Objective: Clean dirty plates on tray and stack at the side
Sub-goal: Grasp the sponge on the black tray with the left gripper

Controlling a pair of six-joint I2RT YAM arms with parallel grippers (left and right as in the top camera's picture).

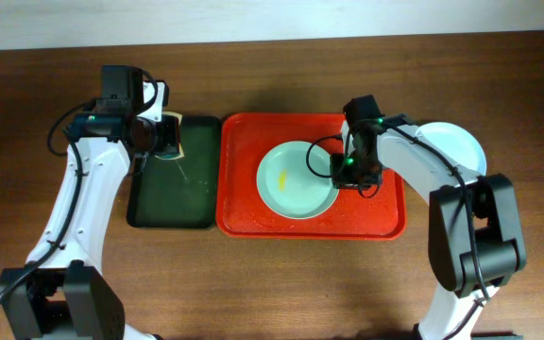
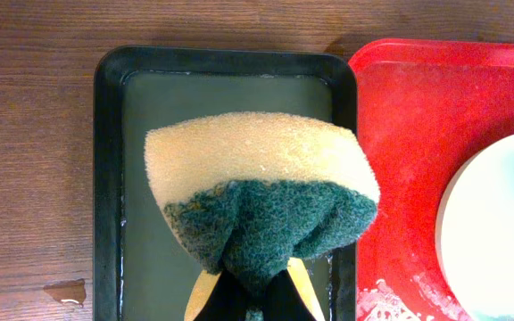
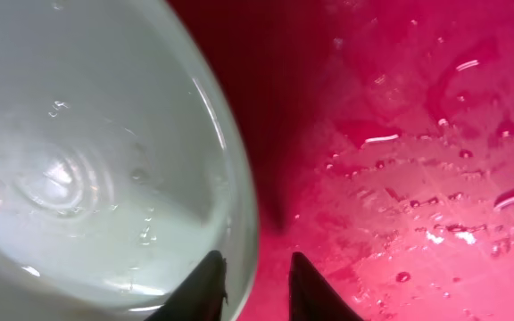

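Sponge (image 2: pixel 261 192) in left pincer (image 2: pixel 252 290), right pincer (image 3: pixel 257 285) astride plate (image 3: pixel 87 160) rim

Sponge (image 2: pixel 257 165) and dark green tray (image 2: pixel 107 178) on a wooden table (image 1: pixel 272 283)
The sponge, yellow with a dark green scouring face, hung over the wet-looking tray.

2 trays sit side by side on the table (image 1: pixel 64 283), the smaller tray (image 1: pixel 173 203) left and the large tray (image 1: pixel 385 222) right. 1 plate (image 1: pixel 291 184) lies in the large tray, near its middle. A 2nd plate (image 1: pixel 456 146) rests on the table just right of that tray. The sponge (image 2: pixel 257 178) hangs over the smaller tray, in the left gripper (image 2: pixel 252 290). The right gripper (image 3: pixel 257 276) straddles the 1st plate's right rim.
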